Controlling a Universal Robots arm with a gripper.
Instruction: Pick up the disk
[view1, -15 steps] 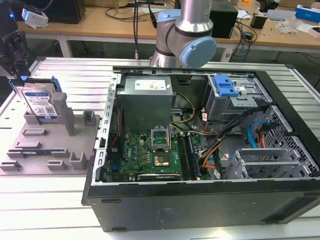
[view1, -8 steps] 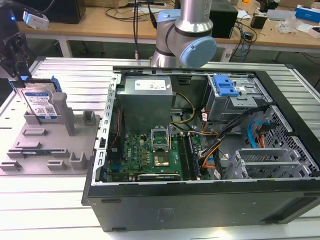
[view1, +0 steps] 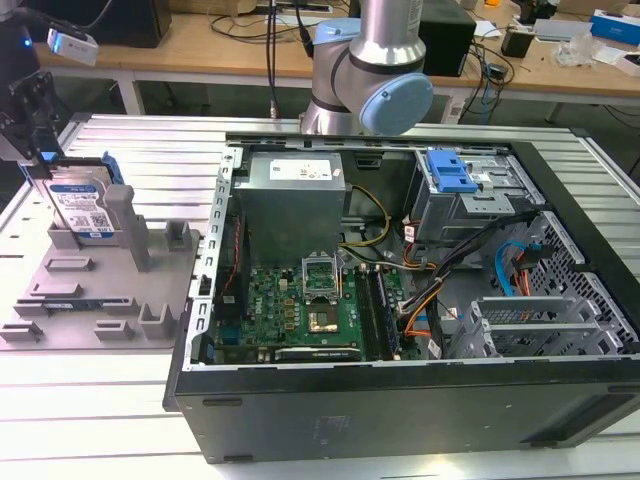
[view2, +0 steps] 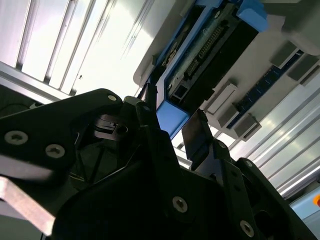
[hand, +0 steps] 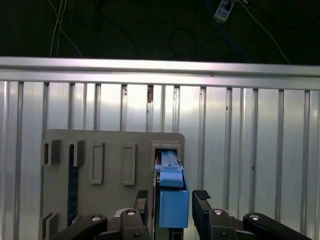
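End effector (hand: 172, 199) — jaws apart, astride the disk (hand: 173, 210)

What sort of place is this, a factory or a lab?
Most likely a robotics lab or workshop: a robot arm stands by an open computer case on a slatted metal table, with cable-strewn workbenches beyond.

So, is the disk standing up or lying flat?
Standing up: the disk sits on edge in a slot of the tray.
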